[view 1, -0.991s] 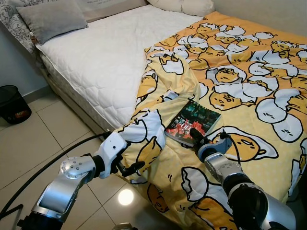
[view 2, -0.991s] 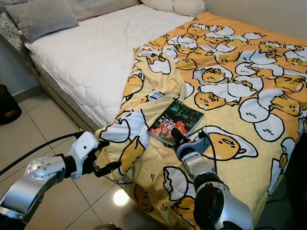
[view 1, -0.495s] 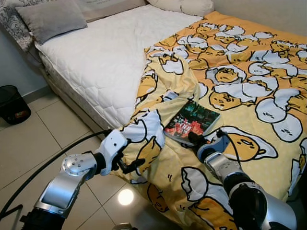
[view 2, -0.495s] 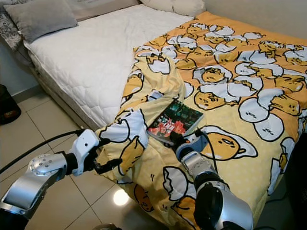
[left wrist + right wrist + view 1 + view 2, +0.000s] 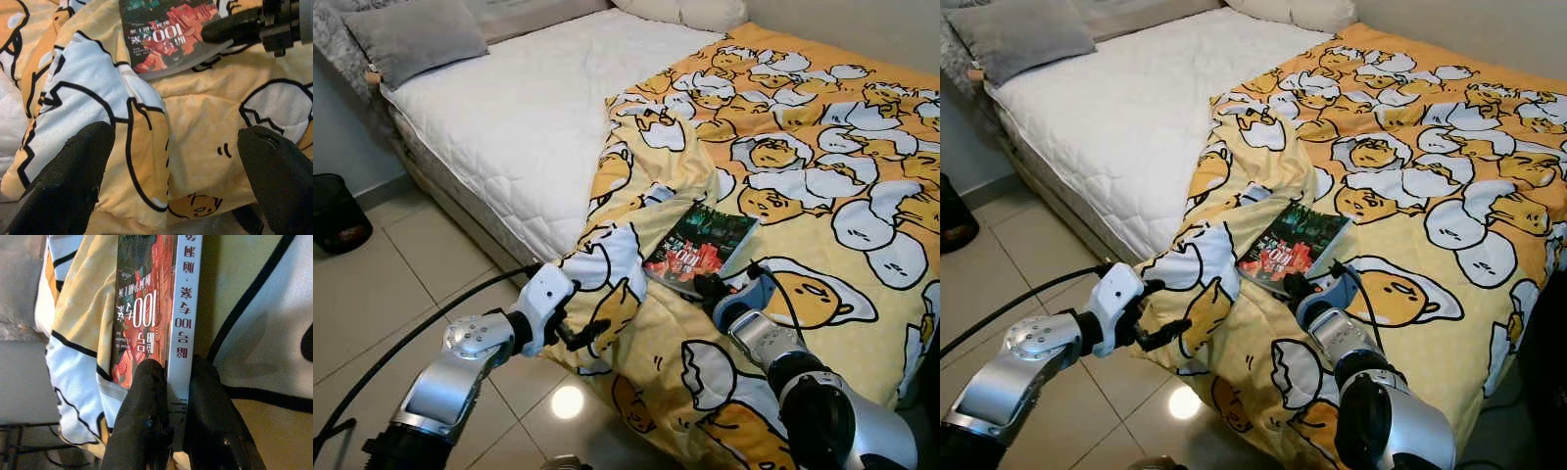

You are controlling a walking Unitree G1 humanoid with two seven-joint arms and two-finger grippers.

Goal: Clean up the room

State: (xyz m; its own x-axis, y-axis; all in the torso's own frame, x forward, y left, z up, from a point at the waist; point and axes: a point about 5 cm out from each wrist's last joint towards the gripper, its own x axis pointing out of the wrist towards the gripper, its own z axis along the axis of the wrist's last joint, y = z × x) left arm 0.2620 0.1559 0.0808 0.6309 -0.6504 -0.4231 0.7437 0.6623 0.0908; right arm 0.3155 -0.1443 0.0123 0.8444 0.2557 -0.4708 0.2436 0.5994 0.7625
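A book with a dark green and red cover lies on the yellow egg-print blanket near the bed's front edge. My right gripper is at the book's near edge. In the right wrist view one of its fingers lies on the cover and the other under the white spine, so it is shut on the book. My left gripper hangs open beside the blanket corner that droops toward the floor. Its two fingers stand wide apart with only blanket between them.
A bare white mattress takes up the bed's left half, with a grey pillow at its head. A black waste bin stands on the tiled floor at far left. A black cable trails from my left arm.
The right gripper and the book's near edge have shifted slightly left. The left gripper has moved a little closer to the drooping blanket corner.
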